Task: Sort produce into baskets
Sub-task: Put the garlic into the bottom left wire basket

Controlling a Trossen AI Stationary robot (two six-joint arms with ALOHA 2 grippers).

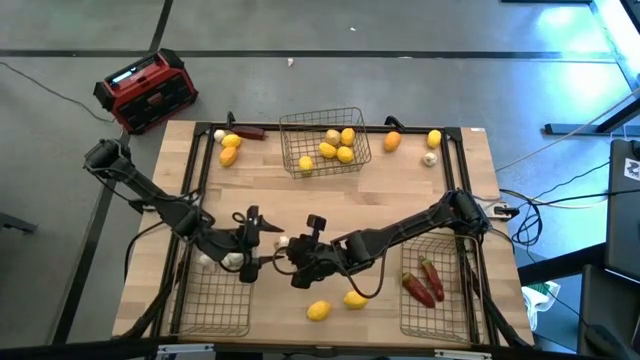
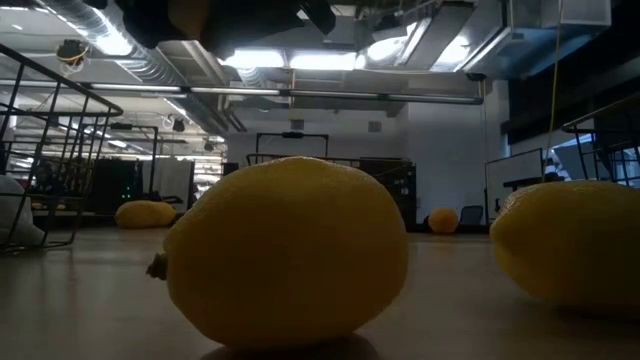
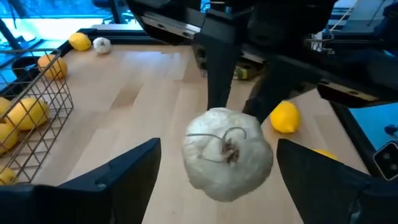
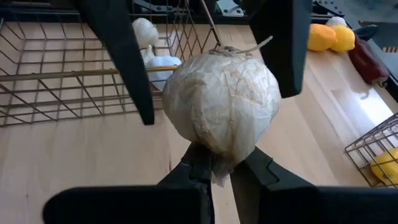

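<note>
Looking straight down, the high view has both arms meeting near the table's middle, the left gripper [image 1: 262, 240] and right gripper [image 1: 292, 252] closing in on a white garlic bulb [image 1: 283, 241] between them; one wire basket [image 1: 322, 142] at the far edge holds yellow fruit, a second basket [image 1: 436, 290] on the right holds dark red chilies [image 1: 424, 283], and a third basket [image 1: 215, 295] sits at the left front, with two lemons [image 1: 336, 305] loose on the wood at the front and more loose fruit at the far side. The low view is filled by a yellow lemon [image 2: 287, 250], another at the right edge. In the left wrist view the left gripper's fingers [image 3: 118, 180] stand spread on either side of the bulb [image 3: 227, 154], not touching it. In the right wrist view the right gripper [image 4: 217, 168] pinches the bulb's [image 4: 222, 109] lower tip, holding it above the table.
</note>
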